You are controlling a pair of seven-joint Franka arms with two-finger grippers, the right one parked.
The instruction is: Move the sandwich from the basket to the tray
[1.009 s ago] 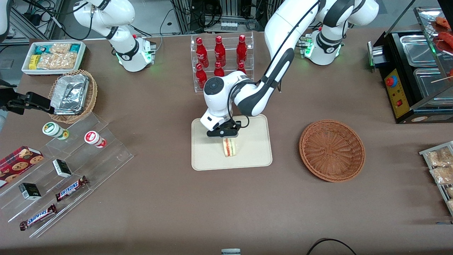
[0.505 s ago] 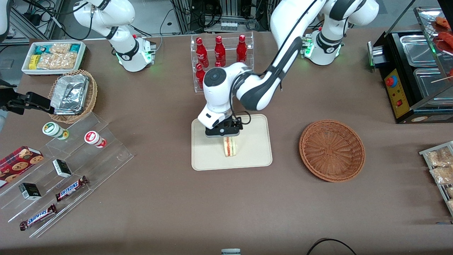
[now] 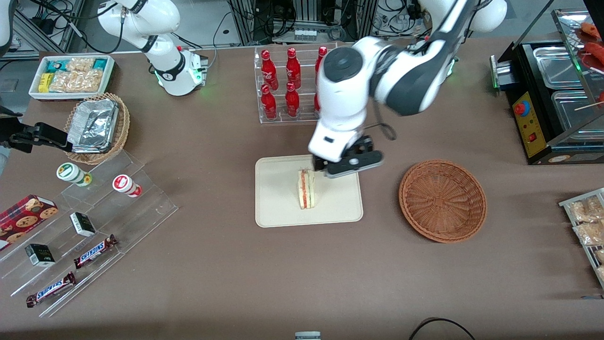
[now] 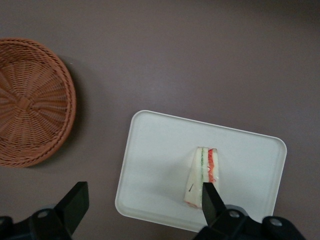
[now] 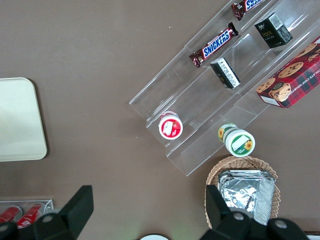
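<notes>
The sandwich (image 3: 306,189), a pale wedge with red and green filling, stands on the cream tray (image 3: 278,208) in the front view. It also shows in the left wrist view (image 4: 202,176) on the tray (image 4: 155,165). The reddish-brown wicker basket (image 3: 442,200) sits empty beside the tray, toward the working arm's end; the left wrist view shows the basket (image 4: 30,122) too. My left gripper (image 3: 350,163) is open and empty, raised above the tray's edge nearest the basket, apart from the sandwich.
A clear rack of red bottles (image 3: 292,80) stands farther from the camera than the tray. A tan basket with foil trays (image 3: 96,127), a snack bin (image 3: 71,75) and acrylic snack steps (image 3: 89,226) lie toward the parked arm's end. A black food warmer (image 3: 552,94) stands at the working arm's end.
My left gripper has let go of the sandwich, lifted away and swung toward the basket. The sandwich stays standing on the tray.
</notes>
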